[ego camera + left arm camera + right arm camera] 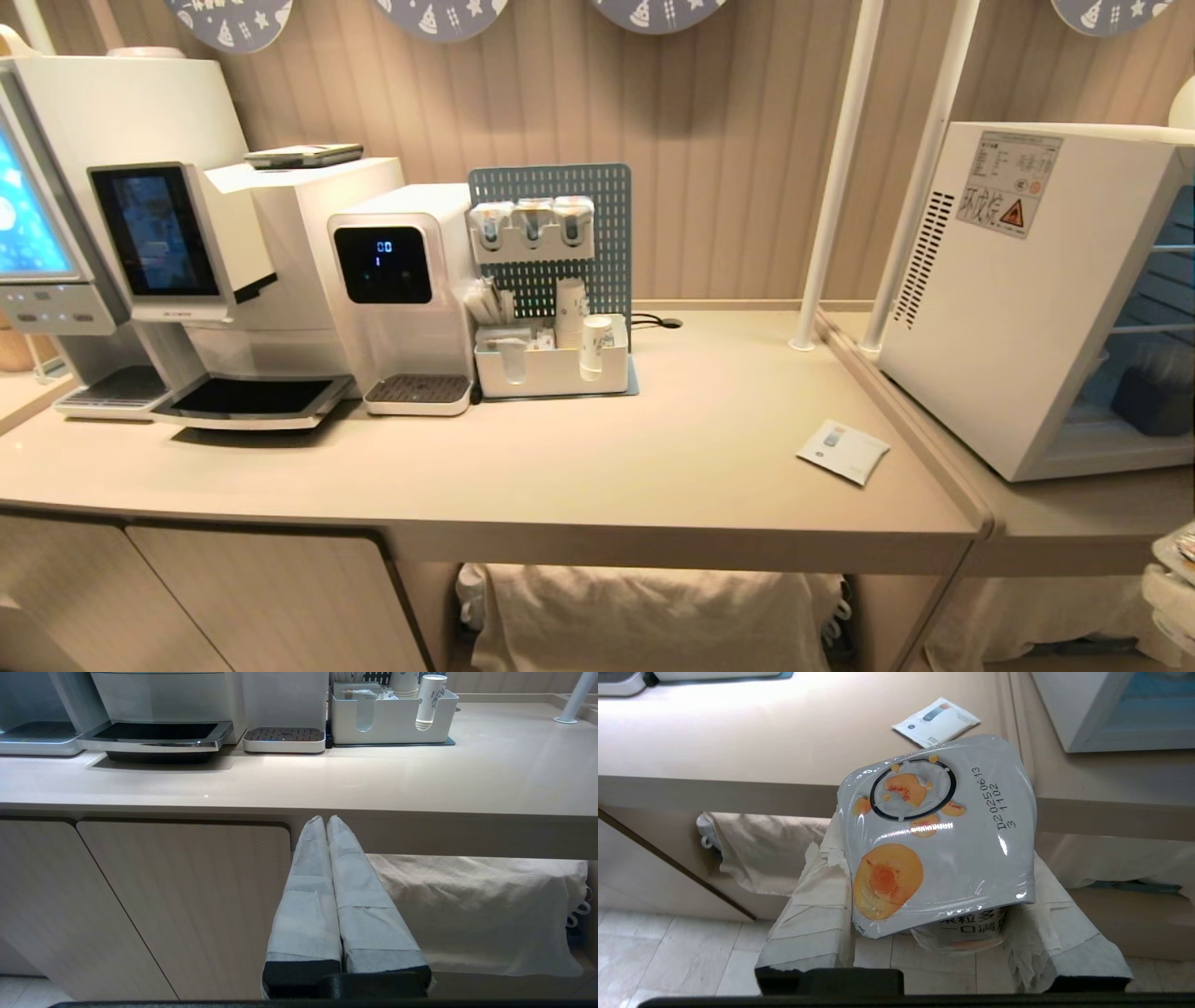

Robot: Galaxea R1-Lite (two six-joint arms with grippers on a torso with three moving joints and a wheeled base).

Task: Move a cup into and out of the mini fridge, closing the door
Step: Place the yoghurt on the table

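The cup (938, 830), white with a peach-printed foil lid, is clamped between the taped fingers (812, 896) of my right gripper (934, 858). It is tilted with its lid towards the camera, and it hangs in front of the counter's edge, below the top. The mini fridge (1008, 308) stands on the counter at the far right; its corner (1069, 714) shows beyond the cup. Wire shelves glow blue at its front (1153, 280); I cannot tell how the door stands. My left gripper (325, 821) is shut and empty, parked below the counter edge. Only the tip of my right gripper, with the cup, shows in the head view.
A white sachet (842, 452) lies on the counter (607, 457) near the fridge. Two white poles (836, 177) rise beside it. A coffee machine (215, 261), a water dispenser (401, 280) and a tray of paper cups (551, 369) line the back. Cloth (644, 616) hangs under the counter.
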